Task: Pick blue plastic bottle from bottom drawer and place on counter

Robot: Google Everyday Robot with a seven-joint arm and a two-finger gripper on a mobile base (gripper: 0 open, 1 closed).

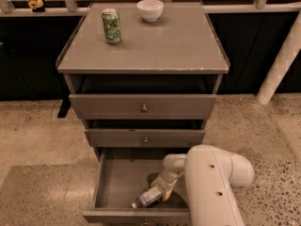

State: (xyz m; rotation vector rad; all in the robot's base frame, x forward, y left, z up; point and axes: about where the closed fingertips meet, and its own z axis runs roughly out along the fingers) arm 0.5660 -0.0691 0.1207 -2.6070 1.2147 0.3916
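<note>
The bottom drawer (117,179) is pulled open below two shallower grey drawers. The blue plastic bottle (148,197) lies on its side near the drawer's front, cap pointing left. My gripper (162,190) reaches down into the drawer from my white arm (211,182) and sits right at the bottle's right end, touching or around it. The counter (160,44) is the grey top of the cabinet, above and well away from the gripper.
A green patterned can (111,26) stands on the counter's left and a white bowl (150,10) at its back centre. A white post (282,62) stands at the right on the speckled floor. Dark cabinets run behind.
</note>
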